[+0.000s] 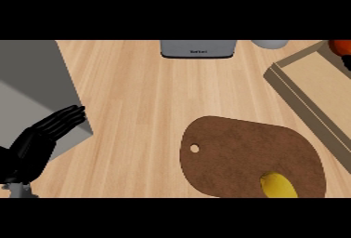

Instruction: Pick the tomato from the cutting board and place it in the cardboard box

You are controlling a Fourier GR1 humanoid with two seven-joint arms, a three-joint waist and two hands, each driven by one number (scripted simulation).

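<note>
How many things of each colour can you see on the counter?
Brown: 2, the cutting board and the cardboard box
Yellow: 1, a yellow thing on the board
Grey: 3, a grey appliance, a grey thing at the top edge and a large grey block at the left
Red-orange: 1, a thing at the top right edge
Total: 7

Brown cutting board point(240, 153), tan cardboard box point(312, 88), red tomato point(341, 46), black left hand point(41, 137)

matt wood counter point(144, 97), perhaps cardboard box point(308, 79)
</note>
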